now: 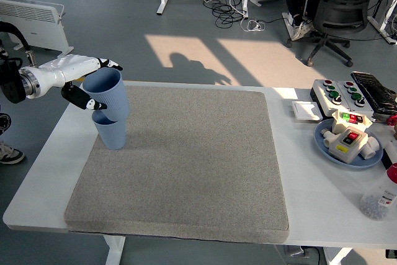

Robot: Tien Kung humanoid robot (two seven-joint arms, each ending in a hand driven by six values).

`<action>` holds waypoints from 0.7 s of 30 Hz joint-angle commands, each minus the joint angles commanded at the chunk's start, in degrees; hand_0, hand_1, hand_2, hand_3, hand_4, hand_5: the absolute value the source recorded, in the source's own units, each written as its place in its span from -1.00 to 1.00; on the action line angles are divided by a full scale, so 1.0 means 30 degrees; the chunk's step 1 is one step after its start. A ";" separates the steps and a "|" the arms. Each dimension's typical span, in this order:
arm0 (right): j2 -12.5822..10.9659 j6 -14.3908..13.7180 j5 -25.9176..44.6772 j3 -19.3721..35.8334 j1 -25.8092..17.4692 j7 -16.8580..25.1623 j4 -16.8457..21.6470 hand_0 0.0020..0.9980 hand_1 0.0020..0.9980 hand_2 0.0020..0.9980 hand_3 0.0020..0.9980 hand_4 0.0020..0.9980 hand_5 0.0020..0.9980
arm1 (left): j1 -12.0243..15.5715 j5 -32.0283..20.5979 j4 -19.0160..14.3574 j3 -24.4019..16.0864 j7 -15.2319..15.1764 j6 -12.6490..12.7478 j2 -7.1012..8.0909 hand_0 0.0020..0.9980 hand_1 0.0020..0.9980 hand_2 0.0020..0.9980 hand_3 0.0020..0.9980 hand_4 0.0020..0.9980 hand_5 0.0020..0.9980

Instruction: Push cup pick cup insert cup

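**Cup lifted and lined up, insertion not yet done**

My left robot hand (87,85) comes in from the left edge, its fingers wrapped around a blue cup (108,91) and gripping it by the side near the rim. I hold that cup upright in the air. Directly under my robot hand, a second blue cup (111,133) stands on the grey mat (186,166), near the mat's left edge. The held cup's base looks to be at or just inside the mouth of the standing one; I cannot tell whether the two touch.

So I judge the picking part done: one cup is off the mat and in my grip, placed over its partner. What is left is the lowering, so the held cup seats fully inside the lower one, and then letting go.

Far to the right of my robot hand, across the mat, the white worktop (298,172) carries a button box (338,91) and a blue plate (347,147) of small parts. My right robot hand is out of view.
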 joint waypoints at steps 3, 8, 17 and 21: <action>-0.0013 -0.0017 0.0130 -0.0080 0.0051 0.0028 -0.0003 0.46 0.33 0.27 0.15 -0.75 -0.27 | -0.0100 0.0351 0.0783 0.0267 0.0065 0.0257 -0.0339 -0.12 0.08 0.27 -0.10 0.22 -0.85; -0.0019 -0.0042 0.0285 -0.0193 0.0145 0.0078 -0.0011 0.46 0.33 0.27 0.15 -0.75 -0.27 | -0.0228 0.0926 0.1420 0.0564 0.0076 0.0668 -0.0644 -0.12 0.10 0.27 -0.10 0.22 -0.85; -0.0047 -0.0037 0.0300 -0.0216 0.0248 0.0087 -0.0014 0.46 0.33 0.27 0.14 -0.75 -0.27 | -0.0424 0.1067 0.2151 0.0989 -0.0107 0.1329 -0.0965 -0.13 0.10 0.28 -0.09 0.22 -0.85; -0.0056 -0.0036 0.0286 -0.0213 0.0293 0.0092 -0.0020 0.46 0.33 0.27 0.15 -0.75 -0.27 | -0.0403 0.1010 0.2601 0.1321 -0.0162 0.1535 -0.1054 -0.15 0.10 0.28 -0.07 0.23 -0.83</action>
